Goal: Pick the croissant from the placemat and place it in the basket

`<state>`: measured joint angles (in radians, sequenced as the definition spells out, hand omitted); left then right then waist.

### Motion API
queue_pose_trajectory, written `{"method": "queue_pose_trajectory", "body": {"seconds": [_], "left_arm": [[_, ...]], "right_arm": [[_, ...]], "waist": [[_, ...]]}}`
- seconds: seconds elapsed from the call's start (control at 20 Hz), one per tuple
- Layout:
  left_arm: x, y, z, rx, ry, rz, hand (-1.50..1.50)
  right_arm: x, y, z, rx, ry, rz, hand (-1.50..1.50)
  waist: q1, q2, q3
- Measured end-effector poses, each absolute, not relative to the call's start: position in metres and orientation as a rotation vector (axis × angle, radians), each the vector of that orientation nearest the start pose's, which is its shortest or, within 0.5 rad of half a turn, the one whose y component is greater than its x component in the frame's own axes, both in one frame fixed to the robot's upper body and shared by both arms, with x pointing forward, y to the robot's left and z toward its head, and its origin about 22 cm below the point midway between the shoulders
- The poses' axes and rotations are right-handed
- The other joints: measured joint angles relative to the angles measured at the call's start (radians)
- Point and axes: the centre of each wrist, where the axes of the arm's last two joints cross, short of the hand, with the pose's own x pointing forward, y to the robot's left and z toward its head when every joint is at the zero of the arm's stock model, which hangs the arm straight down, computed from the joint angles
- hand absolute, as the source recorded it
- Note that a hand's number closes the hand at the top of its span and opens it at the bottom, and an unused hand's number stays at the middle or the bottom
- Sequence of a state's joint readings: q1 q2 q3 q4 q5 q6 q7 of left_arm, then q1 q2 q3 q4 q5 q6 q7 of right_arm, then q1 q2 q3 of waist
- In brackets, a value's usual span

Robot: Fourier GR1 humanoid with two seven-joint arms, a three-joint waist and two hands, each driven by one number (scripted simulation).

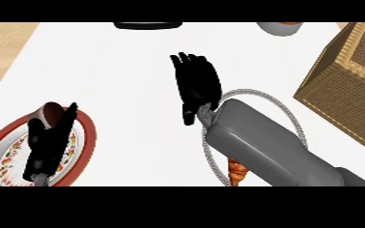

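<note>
The croissant [236,171] shows only as an orange-brown tip under my right forearm, lying on a round white placemat [281,104] with a grey braided rim. My right hand [195,83] hovers past the placemat's far left edge, fingers straight and open, holding nothing. The wicker basket [341,84] stands at the right edge, only partly in view. My left hand [47,142] rests open at the lower left, fingers up, over a plate.
A red-rimmed patterned plate [82,147] lies at the lower left under my left hand, with a brown object [51,111] at its far edge. A dark object [147,25] and a grey bowl [279,28] sit at the far edge. Wooden counter shows at the far left.
</note>
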<state>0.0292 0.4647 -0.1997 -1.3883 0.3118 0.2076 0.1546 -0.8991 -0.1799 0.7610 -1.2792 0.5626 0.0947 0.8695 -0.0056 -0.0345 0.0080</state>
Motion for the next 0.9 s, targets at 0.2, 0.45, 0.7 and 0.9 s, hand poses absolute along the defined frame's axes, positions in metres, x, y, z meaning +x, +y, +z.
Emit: {"method": "queue_pose_trajectory", "body": {"seconds": [0.2,0.45,0.7,0.9], "left_arm": [[0.224,0.313,-0.021,0.228,-1.146,-0.043,0.0],[0.219,0.316,-0.022,0.234,-1.148,-0.035,0.0],[0.216,0.317,-0.023,0.244,-1.146,-0.023,0.0],[0.213,0.316,-0.024,0.254,-1.154,-0.017,0.0]], "right_arm": [[0.324,-0.01,0.177,-0.898,-1.171,1.396,-1.5],[0.336,-0.01,0.207,-0.806,-1.048,1.505,-1.5],[0.348,-0.012,0.228,-0.75,-0.96,1.582,-1.5],[0.354,-0.014,0.241,-0.72,-0.917,1.614,-1.5]], "waist": [[-0.006,0.002,0.001],[-0.017,0.003,0.002],[-0.026,0.0,0.002],[-0.032,0.0,0.003]]}}
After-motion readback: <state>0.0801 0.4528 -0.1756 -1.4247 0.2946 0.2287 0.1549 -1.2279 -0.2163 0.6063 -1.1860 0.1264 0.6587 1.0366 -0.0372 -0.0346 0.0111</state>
